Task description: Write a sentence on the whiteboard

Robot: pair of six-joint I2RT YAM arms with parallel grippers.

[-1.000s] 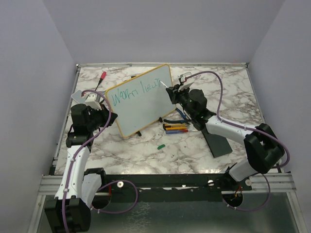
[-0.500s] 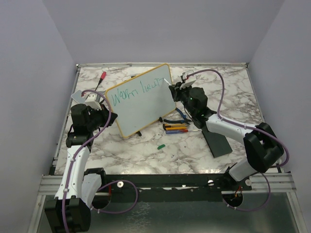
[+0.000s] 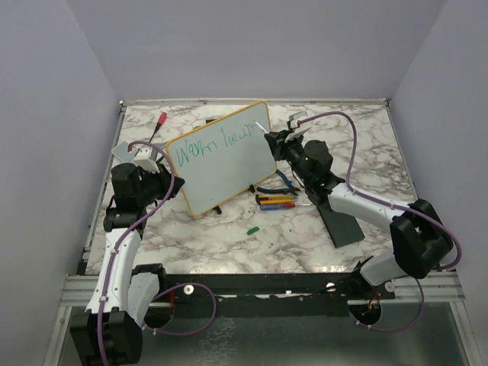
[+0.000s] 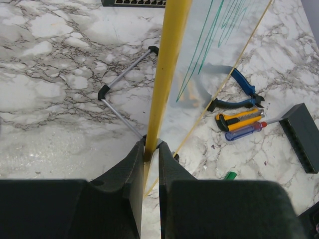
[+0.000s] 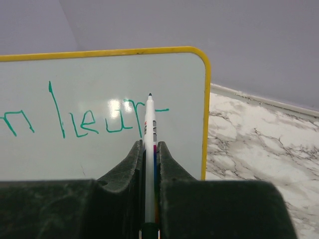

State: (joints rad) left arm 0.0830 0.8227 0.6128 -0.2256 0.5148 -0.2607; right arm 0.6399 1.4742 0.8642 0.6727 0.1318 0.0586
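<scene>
Left end effector [image 4: 151, 147] clamps the yellow-framed whiteboard [image 3: 229, 174] bearing a teal, partial sentence [image 3: 216, 145]; right end effector [image 5: 149, 148] grips a marker [image 5: 149, 124].

A glossy whiteboard [image 5: 99, 149] rimmed in smooth yellow plastic catches the light on a marble-patterned counter [image 5: 249, 139]. Matt black plastic jaws; smooth white plastic marker [image 5: 149, 149].

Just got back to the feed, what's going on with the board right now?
The left hand is shut on the yellow-orange frame of the rectangular white whiteboard, steadying it where it stands. The right hand grips a white marker pen, its tip by the final t of the teal-green handwritten sentence, which reads about "Warm heart" on one line. Whether the tip touches the board I cannot tell.
</scene>
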